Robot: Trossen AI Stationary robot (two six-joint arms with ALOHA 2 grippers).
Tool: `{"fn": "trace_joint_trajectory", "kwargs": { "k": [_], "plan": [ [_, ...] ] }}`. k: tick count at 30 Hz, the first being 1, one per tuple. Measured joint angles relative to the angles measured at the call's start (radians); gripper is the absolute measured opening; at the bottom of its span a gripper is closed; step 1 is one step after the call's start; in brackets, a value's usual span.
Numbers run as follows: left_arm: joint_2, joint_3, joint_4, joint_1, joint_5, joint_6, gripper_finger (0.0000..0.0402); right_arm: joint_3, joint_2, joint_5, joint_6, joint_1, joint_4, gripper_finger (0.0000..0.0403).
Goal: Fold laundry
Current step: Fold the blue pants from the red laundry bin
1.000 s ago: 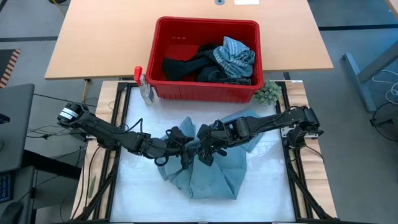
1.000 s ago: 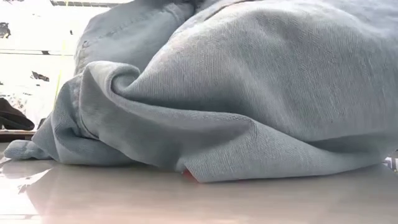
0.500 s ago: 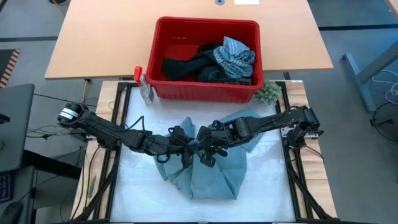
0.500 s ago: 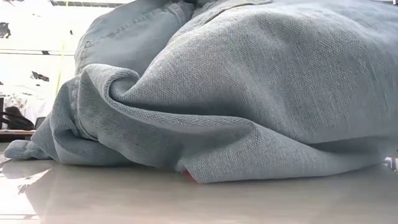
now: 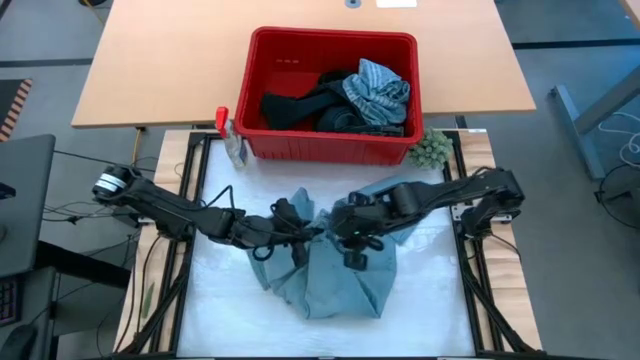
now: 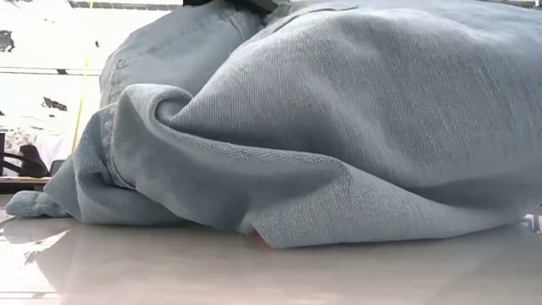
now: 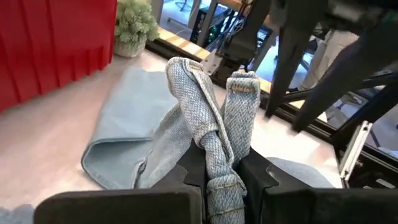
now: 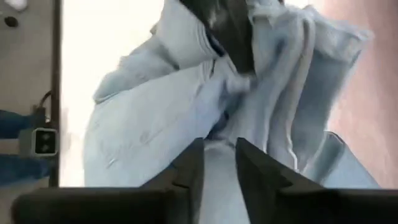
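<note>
A light blue denim garment (image 5: 340,285) lies crumpled in the middle of the white table top; in the low view the garment (image 6: 339,127) fills most of the picture. My left gripper (image 5: 308,236) is at its left upper edge, shut on a bunched ridge of the cloth. My right gripper (image 5: 352,245) stands just to the right of it over the garment, pointing steeply down. Its fingers (image 8: 189,171) are apart, with cloth showing beyond the gap. More laundry, dark and grey-blue striped (image 5: 375,88), lies in the red basket. My left gripper pinches a bunched fold of the light blue garment (image 7: 219,163) between its two fingers, several layers together. The fingers come nearly level from the table's left. The fold stands up past the fingertips, raised off the table, while the rest of the garment (image 7: 124,137) lies on the table top.
The red basket (image 5: 262,70) stands at the table's far edge, on the join with a wooden table (image 5: 160,70). A green fuzzy ball (image 5: 432,150) sits at its right corner, a red-capped bottle (image 5: 230,140) at its left. Black frame rails (image 5: 190,230) line both sides.
My right gripper has drawn away from my left gripper toward the table's right edge, rising a little and rolling about its own line. The garment's raised ridge stays at my left gripper; the cloth near the table's front has barely shifted.
</note>
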Motion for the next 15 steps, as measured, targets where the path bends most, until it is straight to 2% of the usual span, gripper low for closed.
{"fn": "trace_joint_trajectory", "kwargs": {
  "k": [4,8,12,15],
  "plan": [
    [-0.064,0.000,0.004,-0.009,0.004,0.064,0.0027,0.000,-0.092,-0.013,-0.002,-0.004,-0.065,0.0179],
    [-0.180,-0.001,0.056,-0.026,0.032,0.184,0.0027,0.000,-0.207,0.006,0.023,-0.004,-0.077,0.0231],
    [-0.304,-0.001,0.130,-0.055,0.070,0.330,0.0037,-0.004,-0.272,0.120,0.032,0.025,-0.046,0.0250],
    [-0.386,0.000,0.214,-0.085,0.113,0.431,0.0029,-0.072,-0.314,0.202,0.018,0.050,0.069,0.0249]
  ]
}}
